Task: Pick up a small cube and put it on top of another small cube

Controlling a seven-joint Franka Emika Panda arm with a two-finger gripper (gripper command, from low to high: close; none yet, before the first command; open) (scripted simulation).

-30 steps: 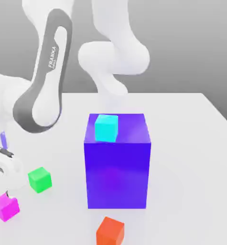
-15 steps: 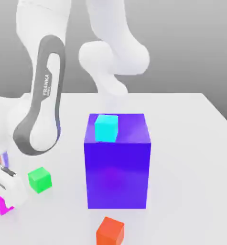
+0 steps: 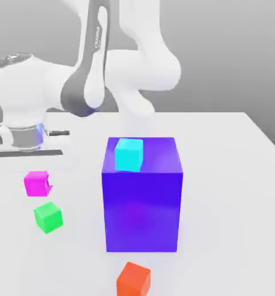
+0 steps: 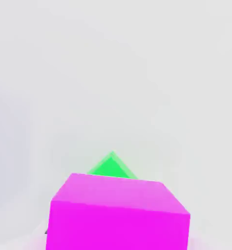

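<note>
The small plain magenta-pink cube (image 3: 36, 183) hangs in the air at the middle left of the exterior view, with the tool (image 3: 44, 186) closed tight on it. Right under it, the small green cube (image 3: 48, 217) sits on the white bench (image 3: 232, 191). In the middle stands a big purple-blue block (image 3: 142, 199) with a small cyan cube (image 3: 129, 154) on top. A small orange-red cube (image 3: 133, 279) sits at the bottom.

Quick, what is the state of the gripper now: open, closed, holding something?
Gripper: closed on the small magenta-pink cube, which is lifted off the table, above the green cube.
</note>
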